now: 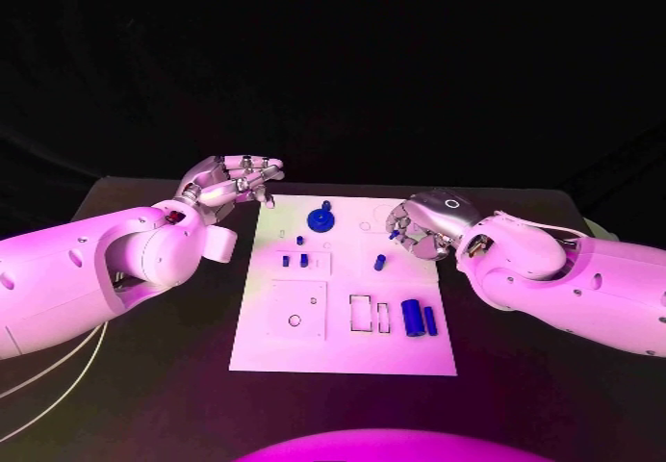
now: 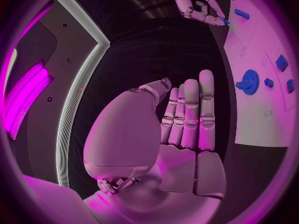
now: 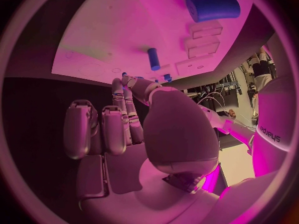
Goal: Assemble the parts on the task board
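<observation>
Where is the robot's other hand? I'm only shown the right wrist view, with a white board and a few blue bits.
Observer: The left hand holds nothing. It hangs over the black table, just off the far left corner of the task board.
Visitor: Is there anything on the board that I can't see?
Observer: Yes, a blue gear wheel sits near the board's far edge, between the two hands.
Visitor: And is the hand I'm looking past holding anything?
Observer: From the left wrist view, the right hand appears to pinch a small blue piece at its fingertips, over the board's right side.
</observation>
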